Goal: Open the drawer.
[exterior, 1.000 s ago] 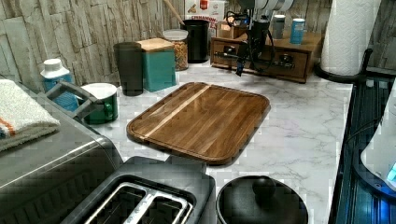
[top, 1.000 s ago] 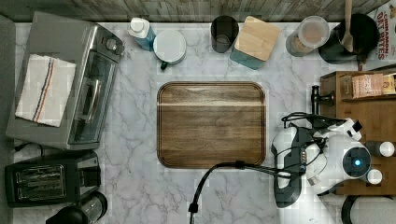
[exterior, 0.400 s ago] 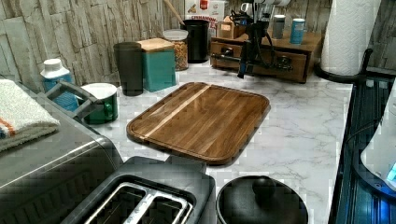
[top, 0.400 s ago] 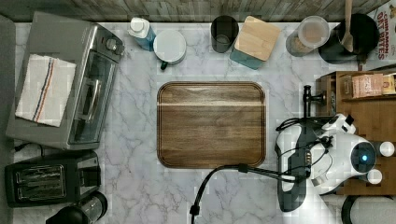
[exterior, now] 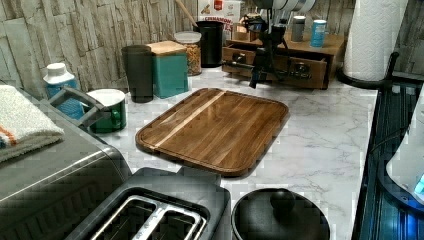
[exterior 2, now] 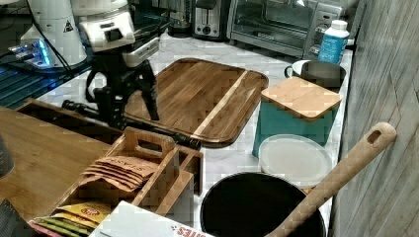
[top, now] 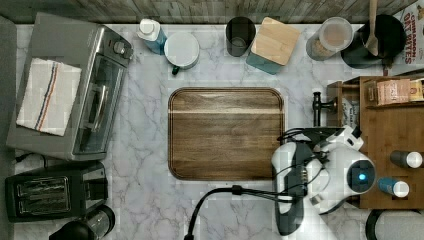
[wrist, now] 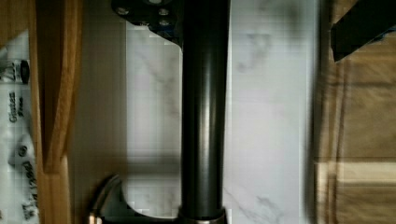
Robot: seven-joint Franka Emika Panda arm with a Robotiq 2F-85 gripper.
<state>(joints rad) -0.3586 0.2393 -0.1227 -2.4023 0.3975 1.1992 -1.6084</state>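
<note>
Drawer [exterior 2: 59,118] stands partly open; claw [exterior 2: 133,111], fingers spread wide, straddles its black bar handle [wrist: 203,116] without gripping it.

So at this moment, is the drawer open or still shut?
Partly open. In the top view the drawer front sits out from the wooden cabinet, with contents showing inside, and its black bar handle stands over the marble counter.

You see the wooden tray [top: 226,133] at mid-worktop; the toaster oven [top: 75,90] and toaster [top: 50,191] occupy one end.

"CINNAMON" on box [exterior: 218,8]; "BITES" likewise.
</note>
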